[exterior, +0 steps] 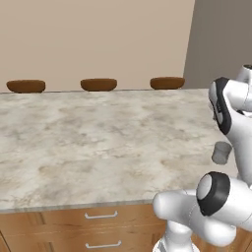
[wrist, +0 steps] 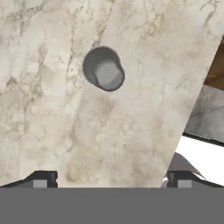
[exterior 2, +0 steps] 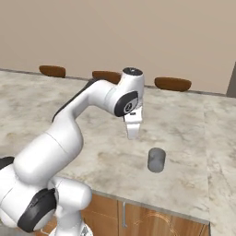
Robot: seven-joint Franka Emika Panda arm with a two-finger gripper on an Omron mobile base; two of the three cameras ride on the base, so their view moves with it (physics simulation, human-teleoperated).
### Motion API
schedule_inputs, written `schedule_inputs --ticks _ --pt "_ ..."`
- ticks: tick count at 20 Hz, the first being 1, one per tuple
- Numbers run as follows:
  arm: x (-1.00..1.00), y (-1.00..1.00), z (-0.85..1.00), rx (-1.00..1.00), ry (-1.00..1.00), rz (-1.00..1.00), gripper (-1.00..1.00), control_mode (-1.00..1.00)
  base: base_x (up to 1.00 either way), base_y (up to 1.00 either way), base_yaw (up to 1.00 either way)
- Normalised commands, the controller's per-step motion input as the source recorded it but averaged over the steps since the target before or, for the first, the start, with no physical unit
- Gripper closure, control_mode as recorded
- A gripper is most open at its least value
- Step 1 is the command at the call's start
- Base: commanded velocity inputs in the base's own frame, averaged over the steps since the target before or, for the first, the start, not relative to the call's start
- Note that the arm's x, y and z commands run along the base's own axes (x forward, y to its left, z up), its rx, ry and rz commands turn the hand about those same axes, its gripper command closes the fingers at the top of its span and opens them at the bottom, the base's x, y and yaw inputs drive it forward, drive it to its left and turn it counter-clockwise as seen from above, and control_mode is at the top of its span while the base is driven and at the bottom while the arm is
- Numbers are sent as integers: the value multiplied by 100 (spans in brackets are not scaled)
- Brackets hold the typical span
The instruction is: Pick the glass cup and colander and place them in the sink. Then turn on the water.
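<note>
Glass cup (wrist: 103, 69) rim and hollow plain from above

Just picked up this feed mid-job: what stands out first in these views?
The glass cup stands upright and alone on the marble counter, near its front edge. The white arm reaches over the counter with the gripper open, above and behind the cup and apart from it; the hand view looks down into the cup's mouth. Three brown stools line the counter's far side.
</note>
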Motion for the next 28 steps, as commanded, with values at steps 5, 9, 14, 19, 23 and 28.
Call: schedule_inputs --ticks 5,9,14,19,23,28 --pt "-7 -100 -35 4 -3 -12 -100 -100 0 0 0" --pt "0 -96 -21 2 -1 -11 -100 -100 0 0 0" --pt "-8 -26 -32 0 -10 -4 -100 -100 0 0 0" --pt "-15 0 -10 0 -8 0 -100 -100 0 0 0" --pt "-22 -1 -5 0 -6 0 -100 -100 0 0 0" --pt "-7 0 -11 -1 -1 1 -100 -100 0 0 0"
